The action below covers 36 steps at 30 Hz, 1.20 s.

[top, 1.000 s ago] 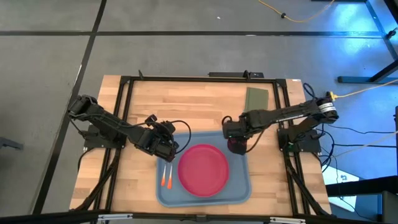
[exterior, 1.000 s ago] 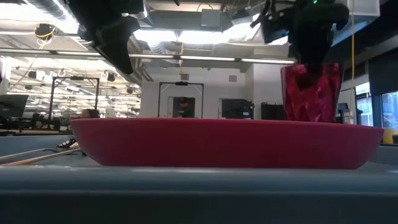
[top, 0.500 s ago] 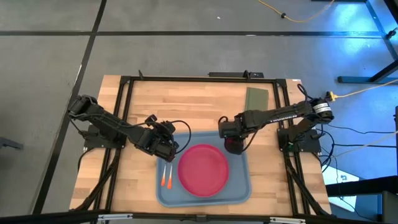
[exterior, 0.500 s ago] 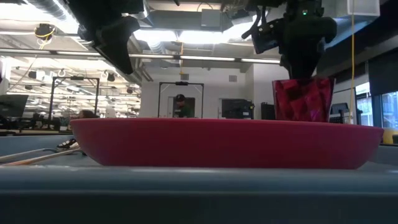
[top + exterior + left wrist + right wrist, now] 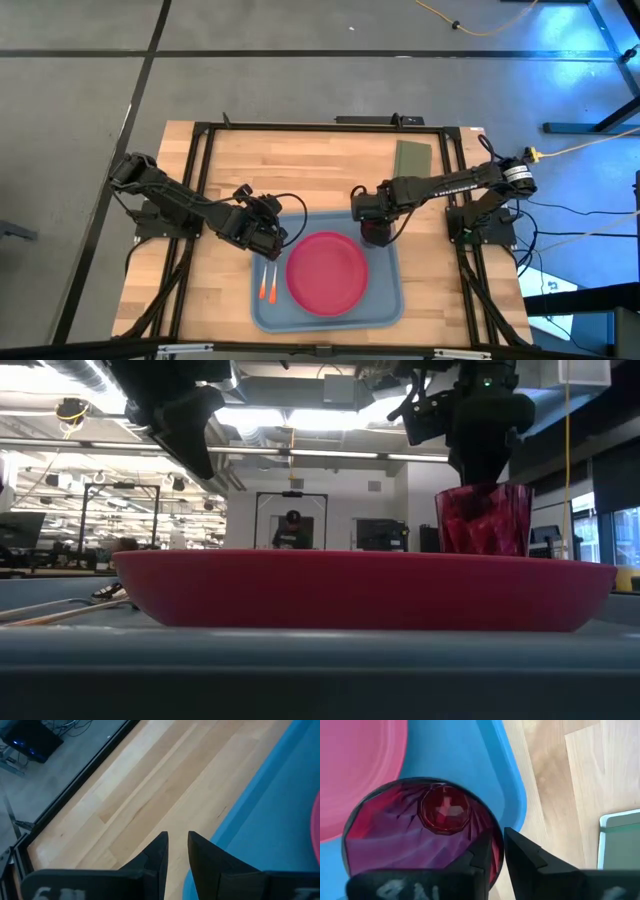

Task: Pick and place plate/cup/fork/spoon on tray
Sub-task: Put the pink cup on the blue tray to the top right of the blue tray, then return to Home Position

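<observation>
The dark red cup [image 5: 376, 233] is upright under my right gripper [image 5: 372, 222] over the far right corner of the light blue tray [image 5: 390, 300]; it also shows in the low view [image 5: 482, 520]. The pink-red plate [image 5: 327, 272] lies in the tray's middle. The fork and the spoon [image 5: 267, 285] lie side by side in the tray's left part, orange tips toward the near edge. My left gripper [image 5: 272, 238] hangs empty over the tray's far left corner, its fingers a narrow gap apart [image 5: 177, 842]. My right gripper is opening at the cup's rim [image 5: 487, 832], one finger inside the cup and one outside on the wall. The fingers come from above, pointing down. The cup stands upright, mouth up; the plate hides its base in the low view, so I cannot tell whether it rests on the tray.
A small green pad [image 5: 412, 158] lies on the wooden table beyond the tray, at the far right. A black frame runs around the table top. Bare wood shows to the left of the tray [image 5: 150, 795].
My right gripper has gone toward the table's left and down with the cup, which has stayed upright and now stands lower behind the plate, over the tray's far right corner. It is now opening at the rim.
</observation>
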### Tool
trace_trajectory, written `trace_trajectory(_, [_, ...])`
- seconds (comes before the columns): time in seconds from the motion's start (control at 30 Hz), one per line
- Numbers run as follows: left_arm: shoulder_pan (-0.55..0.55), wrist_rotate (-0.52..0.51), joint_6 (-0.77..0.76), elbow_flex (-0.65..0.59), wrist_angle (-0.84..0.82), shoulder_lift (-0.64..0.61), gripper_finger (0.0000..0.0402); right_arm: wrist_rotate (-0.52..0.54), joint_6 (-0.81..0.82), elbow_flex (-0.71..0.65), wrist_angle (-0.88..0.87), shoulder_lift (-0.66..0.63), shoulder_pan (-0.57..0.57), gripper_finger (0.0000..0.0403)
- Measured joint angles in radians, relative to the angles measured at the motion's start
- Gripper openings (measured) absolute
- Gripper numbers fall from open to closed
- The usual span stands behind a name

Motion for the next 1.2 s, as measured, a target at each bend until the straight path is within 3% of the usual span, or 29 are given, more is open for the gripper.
trace_trajectory(0.47, [0.0,0.0,0.0,0.0,0.0,0.0,0.0066,0.037,-0.006,0.016,-0.029,-0.011,0.0,0.0057])
trace_trajectory(0.7, [0.0,0.0,0.005,0.0,-0.003,0.0,0.0066,0.031,0.041,0.159,-0.163,-0.011,0.02,0.0057])
trace_trajectory(0.8, [0.0,0.012,0.058,0.0,-0.009,0.0,0.0066,-0.035,0.081,0.256,-0.244,-0.011,0.031,0.0057])
trace_trajectory(0.9, [0.0,0.115,0.076,0.0,-0.013,0.0,0.0066,-0.1,0.167,0.334,-0.289,-0.011,0.057,0.0057])
trace_trajectory(1.1, [-0.008,0.512,0.128,0.0,-0.097,0.0,0.0066,-0.17,0.193,0.426,-0.29,-0.012,0.159,0.0057])
trace_trajectory(1.2, [-0.048,0.444,0.13,0.0,-0.138,0.0,0.0066,-0.13,0.095,0.431,-0.294,-0.012,0.239,0.0057])
